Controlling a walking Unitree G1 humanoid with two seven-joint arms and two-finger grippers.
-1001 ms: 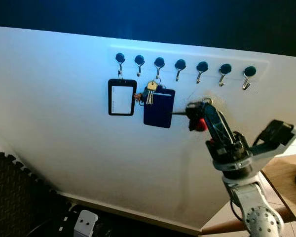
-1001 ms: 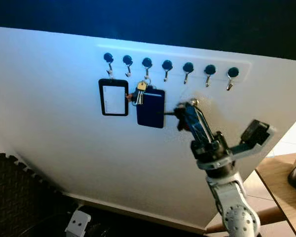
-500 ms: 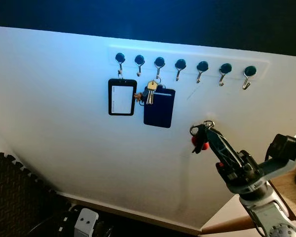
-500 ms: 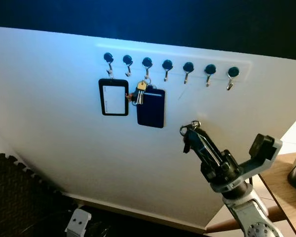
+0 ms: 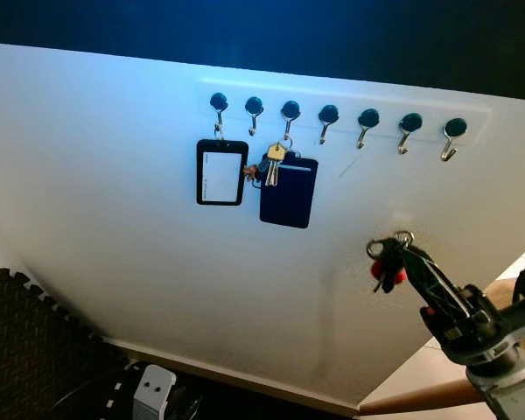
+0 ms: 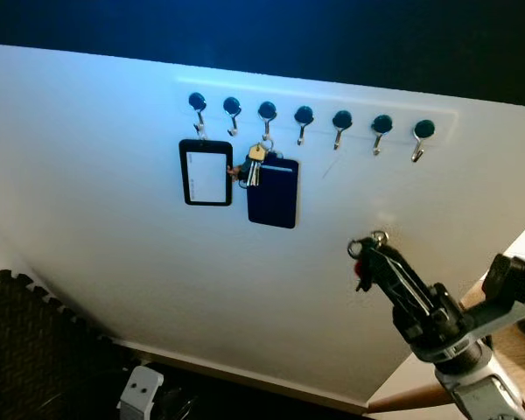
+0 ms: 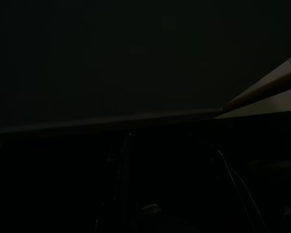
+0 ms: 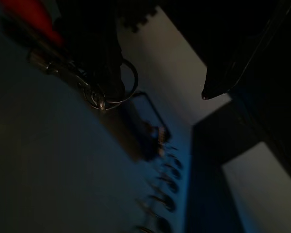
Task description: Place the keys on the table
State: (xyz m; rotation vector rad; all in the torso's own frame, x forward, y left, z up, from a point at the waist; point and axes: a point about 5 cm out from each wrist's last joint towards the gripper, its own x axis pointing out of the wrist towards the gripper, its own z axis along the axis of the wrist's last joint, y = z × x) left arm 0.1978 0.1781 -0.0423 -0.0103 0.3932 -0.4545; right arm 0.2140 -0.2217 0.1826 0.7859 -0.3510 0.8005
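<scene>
Now that the right gripper (image 5: pixel 401 255) has come down and away from the hook rail (image 5: pixel 332 112), it sits at about four o'clock in the head view, lower and further right than a second ago. Its two black fingers are clenched on a bunch of keys (image 5: pixel 387 262) with a red tag and a metal ring, held just in front of the white panel (image 5: pixel 114 192). Judging from this, the keys are already off their hook and the carry to the table has begun; what remains is to swing them over the wood and let go.

On the panel, at about twelve o'clock, seven round-headed hooks run in a row. A black-framed badge holder (image 5: pixel 221 172) hangs from the first, and a second bunch of keys (image 5: pixel 271 164) with a dark blue wallet (image 5: pixel 287 192) hangs from the third.

The edge of a wooden table (image 6: pixel 507 332) shows at four o'clock, beside the arm. Dark foam floor mats (image 5: pixel 26 332) lie at eight o'clock. The left arm hangs idle in shadow; whether its fingers are spread or closed I cannot tell.
</scene>
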